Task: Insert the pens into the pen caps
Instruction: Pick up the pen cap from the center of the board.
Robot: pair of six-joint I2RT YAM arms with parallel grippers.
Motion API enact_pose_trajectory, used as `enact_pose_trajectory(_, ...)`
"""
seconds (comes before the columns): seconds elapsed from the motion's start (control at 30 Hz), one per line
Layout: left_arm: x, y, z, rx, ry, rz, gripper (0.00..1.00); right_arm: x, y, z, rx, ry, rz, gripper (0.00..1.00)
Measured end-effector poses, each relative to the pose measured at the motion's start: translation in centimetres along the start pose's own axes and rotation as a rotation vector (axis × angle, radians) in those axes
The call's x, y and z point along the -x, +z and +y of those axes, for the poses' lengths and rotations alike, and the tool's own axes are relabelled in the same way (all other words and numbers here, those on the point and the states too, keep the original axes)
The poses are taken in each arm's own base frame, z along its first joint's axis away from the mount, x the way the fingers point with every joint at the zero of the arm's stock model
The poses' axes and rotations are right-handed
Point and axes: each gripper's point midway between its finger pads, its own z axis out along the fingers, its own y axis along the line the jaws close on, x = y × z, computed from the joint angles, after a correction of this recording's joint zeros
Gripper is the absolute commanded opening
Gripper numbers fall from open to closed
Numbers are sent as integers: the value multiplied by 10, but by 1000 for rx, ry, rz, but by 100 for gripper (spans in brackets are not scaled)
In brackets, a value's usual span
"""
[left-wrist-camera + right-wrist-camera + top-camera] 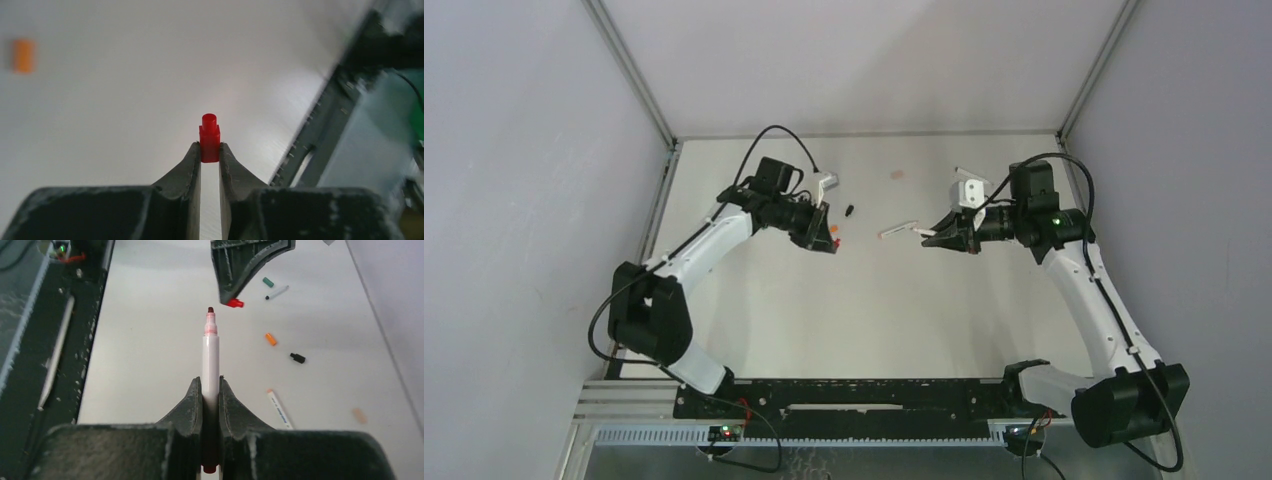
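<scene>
My left gripper (210,150) is shut on a red pen cap (209,137) that sticks out past its fingertips. It also shows in the top view (829,240). My right gripper (210,387) is shut on a white pen (210,355) with a dark red tip, which points at the red cap (235,303) across a small gap. In the top view the right gripper (929,238) faces the left one above the table's middle. On the table lie an orange cap (270,339), a black cap (297,358), a green cap (268,282), a pinkish cap (359,415) and two more pens.
An orange-tipped pen (279,409) lies beside my right gripper and shows in the top view (899,230). A black-tipped pen (277,292) lies by the green cap. The black rail (844,395) runs along the near edge. Grey walls enclose the table.
</scene>
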Motion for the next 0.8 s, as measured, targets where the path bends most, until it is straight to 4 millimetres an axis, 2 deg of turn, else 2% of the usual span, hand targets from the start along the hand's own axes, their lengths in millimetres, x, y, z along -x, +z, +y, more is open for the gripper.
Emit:
enact_pose_trajectory(0.1, -5, -5, -46, -172, 92, 9, 9, -4, 2, 5, 50, -154, 59, 0)
enact_pose_trajectory(0.2, -20, -10, -85, -321, 147, 58, 9, -14, 6, 13, 124, -291, 125, 0)
enact_pose_trajectory(0.37, -41, -17, -129, -478, 178, 144, 9, -29, 13, 29, 231, -433, 182, 0)
enact_pose_trajectory(0.57, -52, -24, -160, -596, 196, 186, 8, -38, 18, 39, 314, -579, 234, 0)
enact_pose_trajectory(0.8, -57, -27, -180, -677, 202, 209, 8, -41, 28, 46, 380, -672, 259, 0)
